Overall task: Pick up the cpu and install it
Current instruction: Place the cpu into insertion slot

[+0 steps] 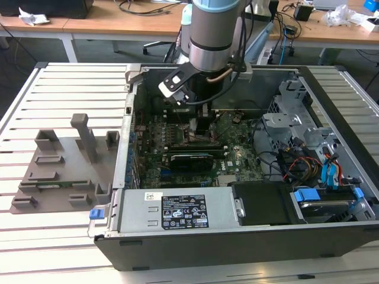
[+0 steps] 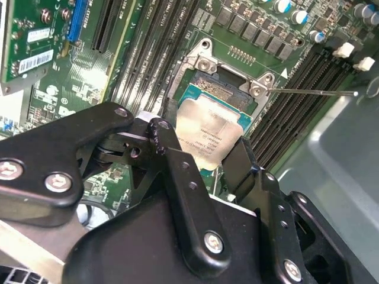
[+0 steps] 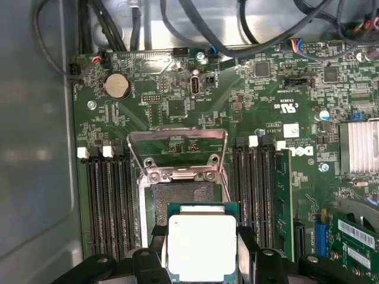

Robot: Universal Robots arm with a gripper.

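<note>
The gripper (image 3: pixel 201 236) clamps the cpu (image 3: pixel 201 248) by opposite edges just over the open socket (image 3: pixel 185 195), toward eleven o'clock inside the computer case (image 1: pixel 237 248) in the exterior view, likely to seat it squarely.

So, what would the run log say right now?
gripper: shut on cpu | cpu: held over open socket, not seated | place: motherboard in computer case

Robotics lab — cable-strewn workbenches (image 1: pixel 100 23)
</note>
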